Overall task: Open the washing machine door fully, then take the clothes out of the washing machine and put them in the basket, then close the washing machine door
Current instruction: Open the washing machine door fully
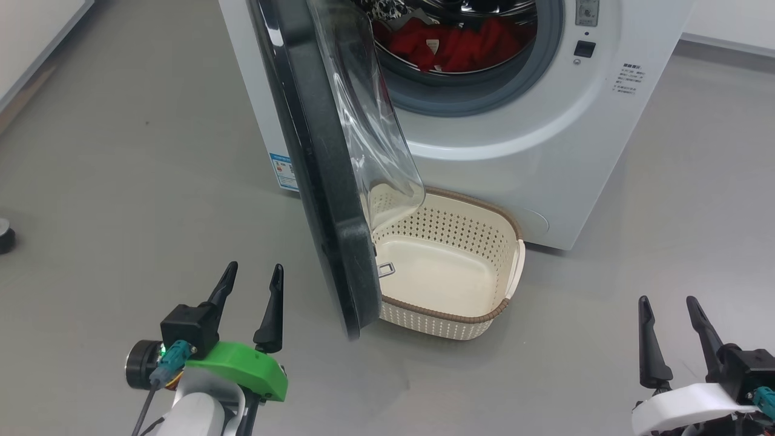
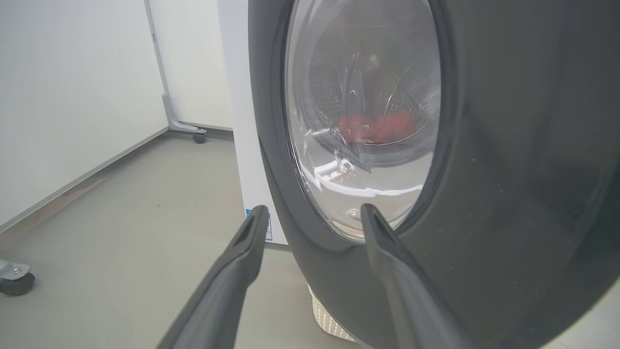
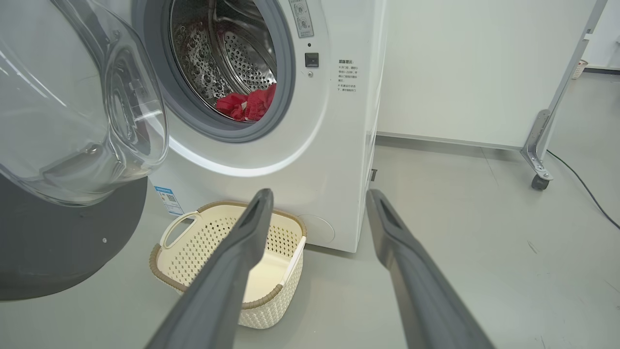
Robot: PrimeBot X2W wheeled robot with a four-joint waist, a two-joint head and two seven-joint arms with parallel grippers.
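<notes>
**A:** Which step is in hand?

**B:** The first, I'd judge. The large round door with a glossy black rim and bulging clear glass bowl (image 1: 315,181) stands only part-way out from the white front-loading washing machine (image 1: 514,157). Its lower edge hangs over the small cream perforated plastic basket with a brown woven-look rim (image 1: 448,316) on the grey floor (image 1: 121,181).

**A:** The claws?

**B:** Both are spread wide and empty. The left claw (image 1: 255,266) hovers near the door's outer face, apart from it. The right claw (image 1: 668,300) hangs low, well apart from everything.

**A:** The clothes?

**B:** Soft bright red fabric (image 1: 460,45), bunched low in the shiny perforated steel drum (image 3: 227,53), behind the grey rubber gasket (image 1: 472,100).

**A:** Next?

**B:** The door likely needs to swing further towards the robot's left. The rim is hard and slick, so hooking its free edge looks safer than pinching.
</notes>
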